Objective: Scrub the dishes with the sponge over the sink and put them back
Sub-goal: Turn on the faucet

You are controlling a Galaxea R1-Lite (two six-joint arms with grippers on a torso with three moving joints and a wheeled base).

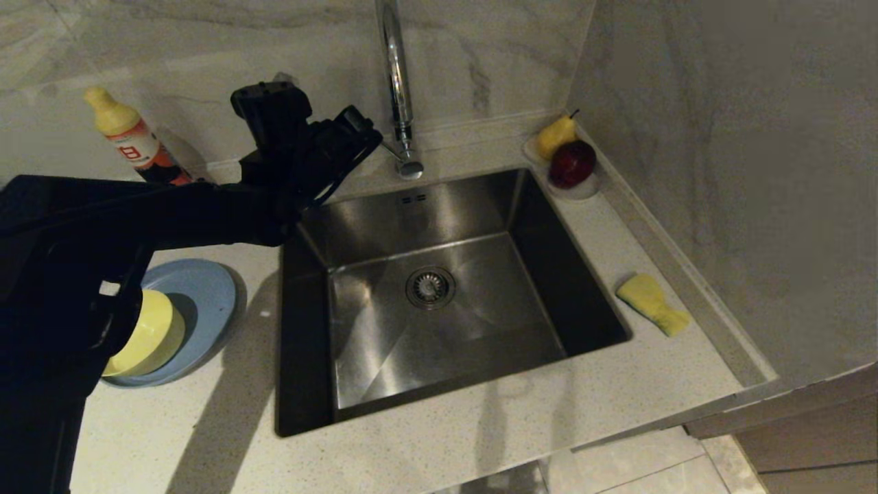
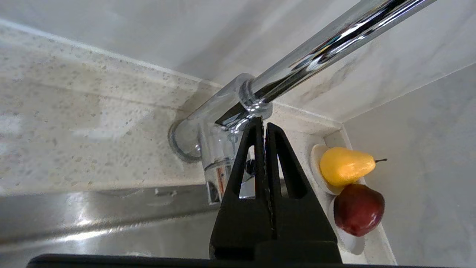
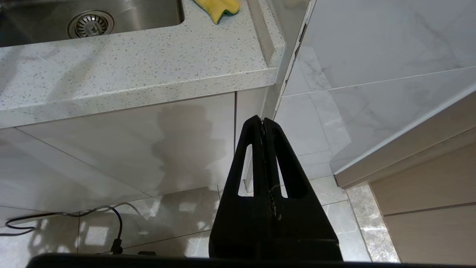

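Observation:
The steel sink (image 1: pixel 384 336) sits in the speckled counter, with its tall chrome tap (image 1: pixel 396 75) behind it. My left gripper (image 1: pixel 367 137) reaches across to the tap's base. In the left wrist view the left gripper (image 2: pixel 262 124) is shut and empty, its tips right at the tap (image 2: pixel 334 41). Left of the sink, a pale yellow bowl (image 1: pixel 147 336) rests on the light-blue plate (image 1: pixel 202 291), partly hidden by my arm. The yellow sponge (image 1: pixel 651 303) lies on the counter right of the sink. My right gripper (image 3: pixel 262 121) hangs shut and empty below the counter edge.
An orange bottle with a yellow cap (image 1: pixel 134 140) stands at the back left. A small dish holds a yellow pear (image 1: pixel 555 134) and a red apple (image 1: pixel 571 163) in the back right corner. A tiled wall runs along the right. A cable (image 3: pixel 74 216) lies on the floor.

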